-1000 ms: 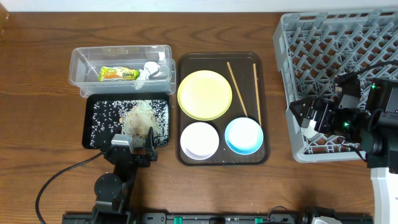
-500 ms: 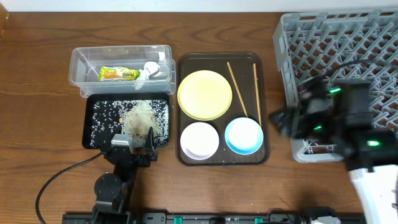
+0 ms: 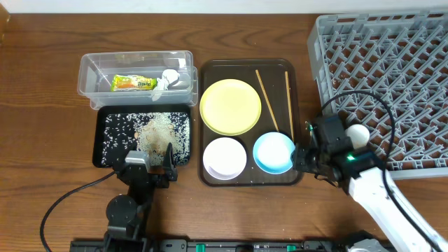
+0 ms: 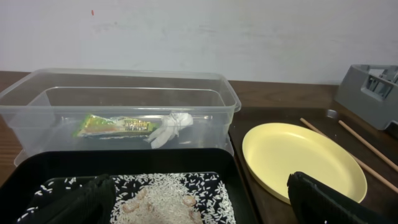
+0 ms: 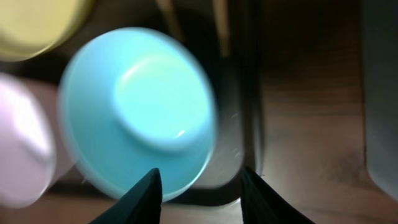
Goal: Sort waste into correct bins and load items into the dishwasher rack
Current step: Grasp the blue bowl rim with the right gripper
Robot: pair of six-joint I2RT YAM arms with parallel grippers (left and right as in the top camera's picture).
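Well, wrapper [image 4: 115, 125] txt blurry, unreadable, in clear tub [image 4: 124, 74].

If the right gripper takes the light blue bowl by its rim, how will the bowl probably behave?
The light blue bowl looks smooth and glossy, so it may slip in a pinch. It seems shallow and thin, probably light and stiff. Pushed left, it would likely slide toward the white bowl nearby.
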